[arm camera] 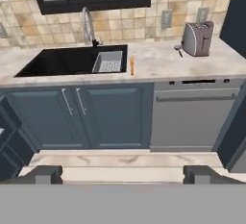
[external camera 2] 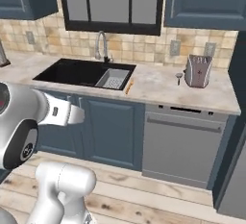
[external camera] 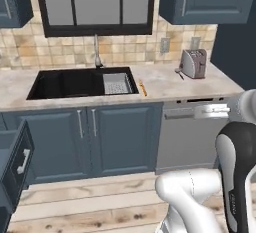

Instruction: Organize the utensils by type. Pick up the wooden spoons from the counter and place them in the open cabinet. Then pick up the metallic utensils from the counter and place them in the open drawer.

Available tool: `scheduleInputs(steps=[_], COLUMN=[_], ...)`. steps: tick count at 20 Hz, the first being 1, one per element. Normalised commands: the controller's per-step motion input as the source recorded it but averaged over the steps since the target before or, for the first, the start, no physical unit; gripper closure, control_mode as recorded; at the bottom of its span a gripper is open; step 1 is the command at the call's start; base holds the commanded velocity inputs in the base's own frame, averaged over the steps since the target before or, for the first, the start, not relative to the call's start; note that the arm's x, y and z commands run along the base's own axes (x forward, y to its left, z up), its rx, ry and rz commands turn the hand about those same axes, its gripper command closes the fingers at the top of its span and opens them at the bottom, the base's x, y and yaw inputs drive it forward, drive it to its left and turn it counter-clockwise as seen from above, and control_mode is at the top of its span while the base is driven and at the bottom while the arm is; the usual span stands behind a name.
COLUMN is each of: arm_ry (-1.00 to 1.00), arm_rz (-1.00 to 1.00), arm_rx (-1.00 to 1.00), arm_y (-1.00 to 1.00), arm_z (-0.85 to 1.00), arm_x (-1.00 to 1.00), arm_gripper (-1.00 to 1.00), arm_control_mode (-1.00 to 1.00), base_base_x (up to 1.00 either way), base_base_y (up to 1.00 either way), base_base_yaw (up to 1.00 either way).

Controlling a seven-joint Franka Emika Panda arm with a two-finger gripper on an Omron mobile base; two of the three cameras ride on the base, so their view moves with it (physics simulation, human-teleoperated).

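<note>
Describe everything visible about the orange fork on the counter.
The fork is a slim orange-brown utensil, wooden by its colour, lying flat on the beige marbled counter just right of the black sink, beside its grey drain tray. Its long axis runs from the counter's front edge back toward the wall. The tines are too small to make out. Only the counter touches it.

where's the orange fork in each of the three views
Left base view: the orange fork lies on the counter, just right of the sink.
Right base view: centre, right of the sink's corner.
Hand view: upper middle, beside the sink.
Shared landmark: the toaster, further right along the counter.
</note>
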Motion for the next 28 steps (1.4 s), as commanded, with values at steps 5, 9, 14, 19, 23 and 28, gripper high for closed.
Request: scheduleInputs(steps=[5, 9, 14, 19, 23, 28], arm_ry=[0.00, 0.00, 0.00, 0.00, 0.00, 0.00], arm_rz=[0.00, 0.00, 0.00, 0.00, 0.00, 0.00], arm_rx=[0.00, 0.00, 0.00, 0.00, 0.00, 0.00], arm_y=[0.00, 0.00, 0.00, 0.00, 0.00, 0.00], arm_z=[0.00, 0.00, 0.00, 0.00, 0.00, 0.00], arm_x=[0.00, 0.00, 0.00, 0.00, 0.00, 0.00], arm_gripper=[-1.00, -1.00, -1.00, -1.00, -1.00, -1.00], arm_control_mode=[1.00, 1.00, 1.00, 1.00, 1.00, 1.00], base_base_x=[0.88, 0.81, 0.78, 0.75, 0.78, 0.26], base_base_y=[-0.05, 0.00, 0.00, 0.00, 0.00, 0.00], base_base_yaw=[-0.12, -0.08, -0.06, -0.01, 0.00, 0.00])
